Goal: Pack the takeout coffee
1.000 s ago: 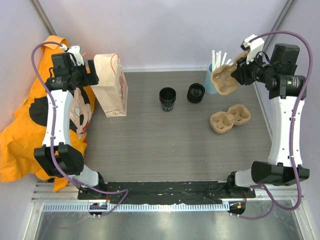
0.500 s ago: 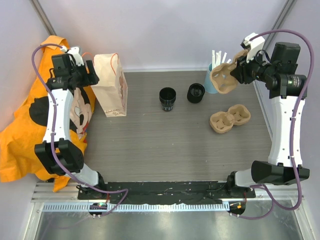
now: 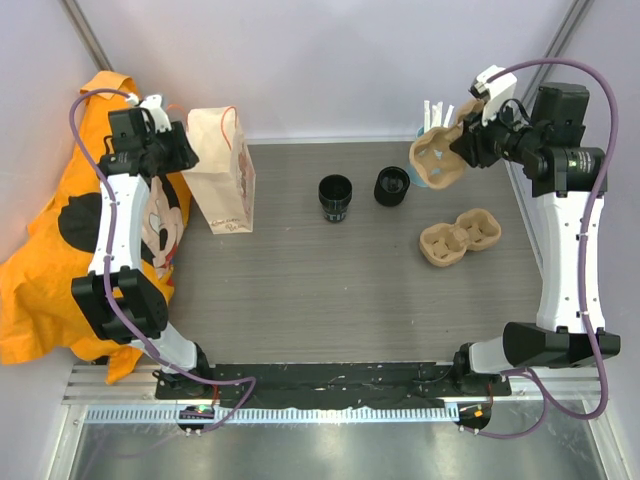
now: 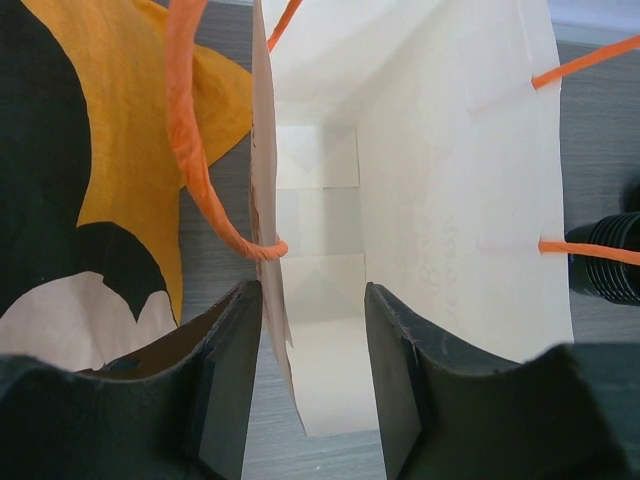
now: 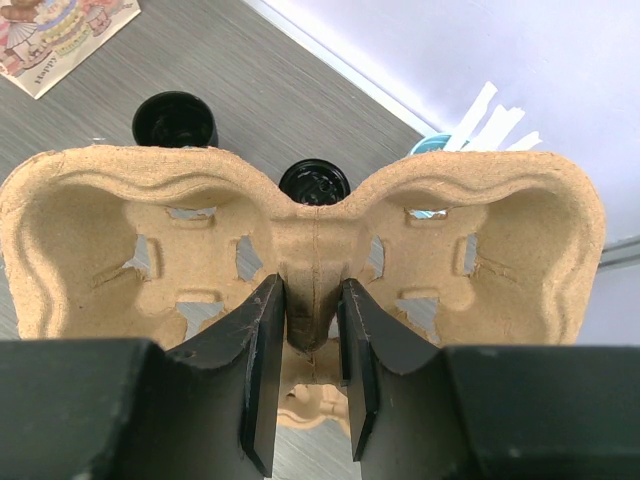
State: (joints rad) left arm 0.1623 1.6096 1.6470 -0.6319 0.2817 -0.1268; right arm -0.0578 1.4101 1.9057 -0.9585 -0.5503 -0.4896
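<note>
Two small black takeout coffee cups (image 3: 335, 197) (image 3: 391, 185) stand at the table's back middle, and both show beyond the held tray in the right wrist view (image 5: 175, 118) (image 5: 314, 184). A white paper bag (image 3: 222, 170) with orange handles stands open at the back left. My left gripper (image 3: 185, 150) (image 4: 313, 300) straddles the bag's left wall (image 4: 268, 200); the jaws are still apart, the wall close to the left finger. My right gripper (image 3: 462, 148) (image 5: 310, 300) is shut on the centre ridge of a tan pulp cup tray (image 3: 435, 160) (image 5: 120, 230), held in the air.
A second pulp tray (image 3: 458, 238) lies on the table at the right. White straws (image 3: 437, 110) in a light blue cup stick up behind the held tray. An orange printed cloth (image 3: 40, 270) covers the left edge beside the bag.
My left jaws have narrowed around the bag's left wall. The right arm has carried the held tray a little to the left and tilted it.
</note>
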